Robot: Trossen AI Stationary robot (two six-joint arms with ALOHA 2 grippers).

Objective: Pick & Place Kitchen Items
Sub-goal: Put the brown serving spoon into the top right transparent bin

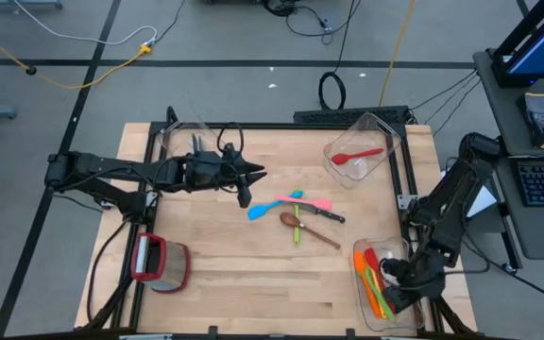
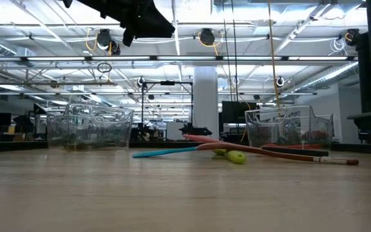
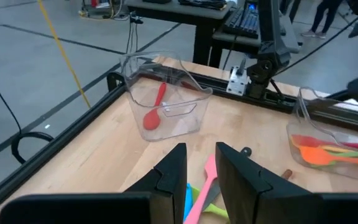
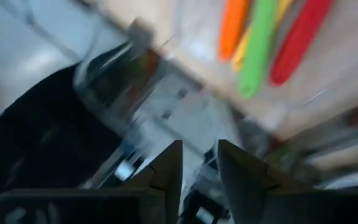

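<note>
Left gripper (image 1: 245,194), fingers narrow gap, empty, hovers near utensil pile (image 1: 298,215) mid-table. Right gripper (image 1: 392,283) over near-right bin (image 1: 359,283), narrow gap, empty. I judge partway: several utensils binned, red spoon (image 1: 357,154) in far bin, pile remains.

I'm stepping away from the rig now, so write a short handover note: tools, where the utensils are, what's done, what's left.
Left tool: slightly open, empty, above the pile mid-table.
Right tool: slightly open, empty, at the near-right bin.
Done: red, orange and green utensils lie in the near-right bin; a red spoon lies in the far-right bin.
Left: the pile mid-table, with the blue spatula, pink spatula, brown spoon, green utensil and black-handled knife.
</note>
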